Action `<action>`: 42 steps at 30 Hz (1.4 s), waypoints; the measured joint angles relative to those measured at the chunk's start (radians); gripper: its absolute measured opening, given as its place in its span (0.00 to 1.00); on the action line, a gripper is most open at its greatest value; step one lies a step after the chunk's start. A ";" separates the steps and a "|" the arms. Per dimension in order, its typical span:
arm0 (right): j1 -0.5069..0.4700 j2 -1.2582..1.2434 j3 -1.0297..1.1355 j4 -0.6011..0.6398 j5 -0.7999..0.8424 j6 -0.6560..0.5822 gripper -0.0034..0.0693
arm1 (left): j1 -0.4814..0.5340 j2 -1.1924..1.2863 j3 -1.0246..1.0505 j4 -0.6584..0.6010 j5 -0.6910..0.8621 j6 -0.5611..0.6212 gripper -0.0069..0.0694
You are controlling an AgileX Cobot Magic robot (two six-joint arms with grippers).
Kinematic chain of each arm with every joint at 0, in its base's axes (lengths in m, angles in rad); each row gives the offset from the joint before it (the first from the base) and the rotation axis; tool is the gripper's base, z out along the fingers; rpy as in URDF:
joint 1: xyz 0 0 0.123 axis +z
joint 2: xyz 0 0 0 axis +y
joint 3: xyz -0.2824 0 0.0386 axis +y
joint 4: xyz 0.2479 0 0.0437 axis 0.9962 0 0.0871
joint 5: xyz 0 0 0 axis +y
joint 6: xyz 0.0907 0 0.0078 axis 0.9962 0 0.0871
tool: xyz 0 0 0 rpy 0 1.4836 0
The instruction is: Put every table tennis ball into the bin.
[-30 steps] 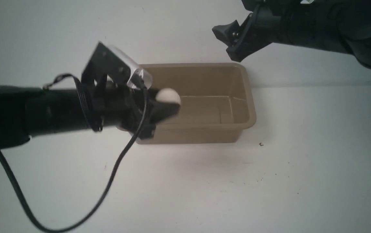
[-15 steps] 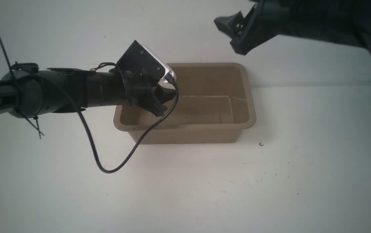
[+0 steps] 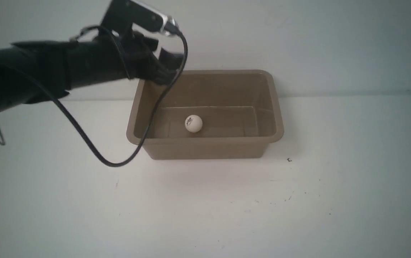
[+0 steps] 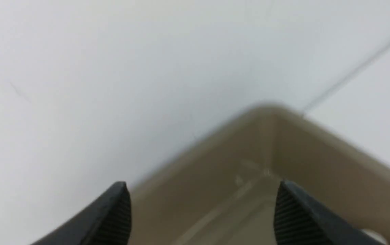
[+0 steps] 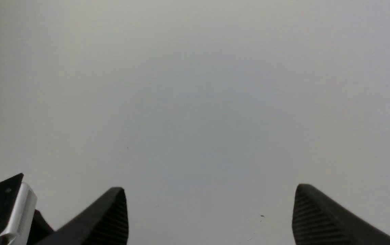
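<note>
Taking the white counter (image 3: 205, 215) as the base surface, bare apart from the bin and a small dark speck (image 3: 289, 159) just beyond the bin on the side toward the right edge.

Finding the bin (image 3: 209, 147) standing upright near the far edge of the counter, about midway between the left and right edges, long side facing the robot. Judging this placement as giving both arms similar reach to the opening.

Reading the left arm (image 3: 47, 75) as reaching in from the left edge toward the far edge, holding the left gripper (image 4: 202, 186) above the bin's far-left corner, clear of the rim. Showing jaws spread wide with nothing between them; judging that height as enough to avoid catching the wall. Noting the wrist cable (image 3: 83, 132) hanging in a loop across the bin's left end; contact with the rim not determinable.

Reading the right gripper (image 5: 209, 189) as likewise spread wide and gripping nothing, facing only a plain pale surface. Lying outside the front view, so not placing it against any counter edge.

Locating one ball (image 3: 193, 123) lying on the bin floor, left of centre. Appearing small, round and matte white, with a tiny dark printed mark facing the robot. Not finding a second ball in any view; judging the task as at least half done.
</note>
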 joint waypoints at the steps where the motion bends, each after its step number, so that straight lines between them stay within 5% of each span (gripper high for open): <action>1: -0.015 -0.025 0.000 -0.026 0.038 0.048 0.86 | 0.000 -0.023 0.000 -0.001 -0.015 0.000 0.74; 5: -0.047 -0.087 0.013 -0.154 0.154 0.208 0.86 | 0.000 -0.077 0.001 -0.003 -0.054 0.001 0.74; 13: -0.056 -0.241 0.102 -0.700 0.406 0.693 0.86 | 0.000 -0.122 0.001 -0.005 -0.051 0.001 0.74; 16: -0.056 -0.304 0.148 -0.778 0.476 0.778 0.86 | 0.000 -0.122 0.001 -0.005 -0.033 0.001 0.74; 24: -0.057 -0.528 0.419 -0.783 0.553 0.804 0.86 | 0.000 -0.122 0.001 -0.004 0.013 -0.001 0.74; 30: -0.057 -0.757 0.665 -0.667 0.434 0.779 0.86 | 0.000 -0.122 0.001 -0.003 0.058 -0.002 0.74; 42: -0.057 -0.957 0.983 -0.653 0.263 0.782 0.86 | 0.000 -0.122 0.001 0.001 0.116 -0.014 0.74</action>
